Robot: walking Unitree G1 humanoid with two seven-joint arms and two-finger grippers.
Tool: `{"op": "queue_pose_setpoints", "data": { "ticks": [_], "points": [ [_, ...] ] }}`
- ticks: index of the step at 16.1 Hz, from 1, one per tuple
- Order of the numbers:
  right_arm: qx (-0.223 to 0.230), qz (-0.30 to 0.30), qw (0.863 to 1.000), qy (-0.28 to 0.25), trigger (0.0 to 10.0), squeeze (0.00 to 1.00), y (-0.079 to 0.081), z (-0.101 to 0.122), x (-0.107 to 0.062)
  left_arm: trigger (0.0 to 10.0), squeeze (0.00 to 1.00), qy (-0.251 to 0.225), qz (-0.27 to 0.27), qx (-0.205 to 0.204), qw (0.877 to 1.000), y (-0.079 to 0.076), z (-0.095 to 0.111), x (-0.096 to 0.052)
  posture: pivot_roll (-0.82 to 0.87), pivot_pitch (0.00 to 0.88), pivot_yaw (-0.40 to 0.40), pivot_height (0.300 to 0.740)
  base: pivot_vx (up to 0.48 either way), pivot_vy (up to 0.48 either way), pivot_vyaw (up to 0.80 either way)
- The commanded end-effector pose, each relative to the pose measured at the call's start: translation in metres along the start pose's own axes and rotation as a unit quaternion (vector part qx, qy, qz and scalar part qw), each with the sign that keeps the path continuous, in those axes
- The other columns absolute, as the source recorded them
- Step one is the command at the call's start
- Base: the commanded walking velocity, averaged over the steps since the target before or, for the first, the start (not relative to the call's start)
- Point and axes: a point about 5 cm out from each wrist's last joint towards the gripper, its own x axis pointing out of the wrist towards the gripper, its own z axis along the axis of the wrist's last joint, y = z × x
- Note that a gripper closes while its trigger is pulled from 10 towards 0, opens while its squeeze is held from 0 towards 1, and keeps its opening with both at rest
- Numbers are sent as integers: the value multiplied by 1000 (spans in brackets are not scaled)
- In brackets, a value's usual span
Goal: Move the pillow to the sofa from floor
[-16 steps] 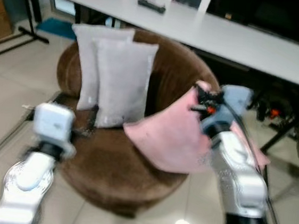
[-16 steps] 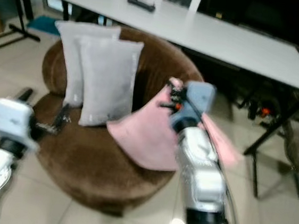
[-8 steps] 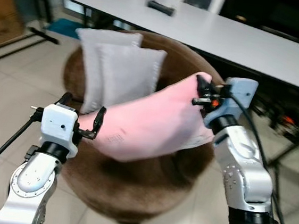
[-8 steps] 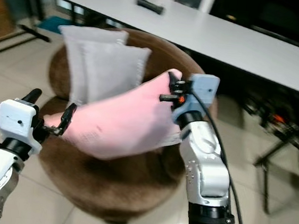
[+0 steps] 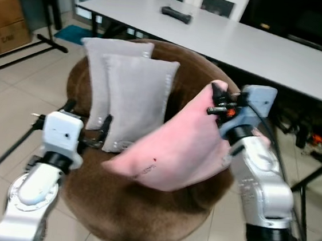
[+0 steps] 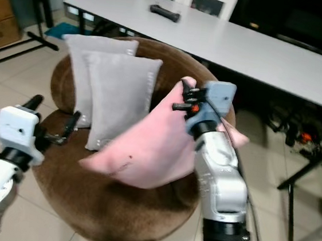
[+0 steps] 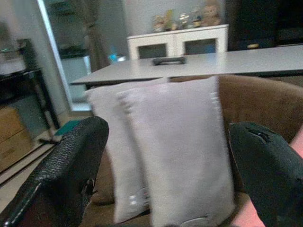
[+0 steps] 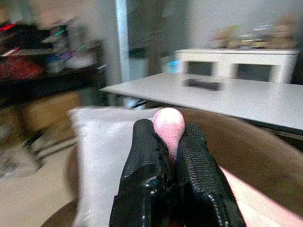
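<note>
- Since the earlier frame, the pink pillow [image 5: 175,151] has dropped off the left gripper [image 5: 103,133], whose fingers gape empty.
- Right gripper [image 6: 182,97] pinches the pillow's upper corner; its long axis slants down-left over the brown sofa [image 5: 140,210], beside the grey cushions [image 5: 134,100].

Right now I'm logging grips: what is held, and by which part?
The right pincer pinches the pink pillow by its top corner. The left pincer is open, holding nothing.

right claw [image 5: 214,97] grips pink pillow [image 5: 176,151] above brown sofa [image 5: 134,210].
</note>
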Motion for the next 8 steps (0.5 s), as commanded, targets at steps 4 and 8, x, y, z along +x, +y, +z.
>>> {"op": "queue_pose_setpoints", "data": {
  "ticks": [4, 8],
  "points": [
    [-14, 5, 999, -31, 10000, 0, 1, 13, 2, 10000, 773, -5, -14, -1, 1000, -4, 3, 1, 170, 0, -112, 740, 304, 0, 509],
    [-4, 12, 999, -34, 10000, 0, 3, 13, 6, 10000, 765, 2, -19, 10, 1000, -4, 2, 1, 174, 0, -108, 740, 214, 0, 0]
  ]
}}
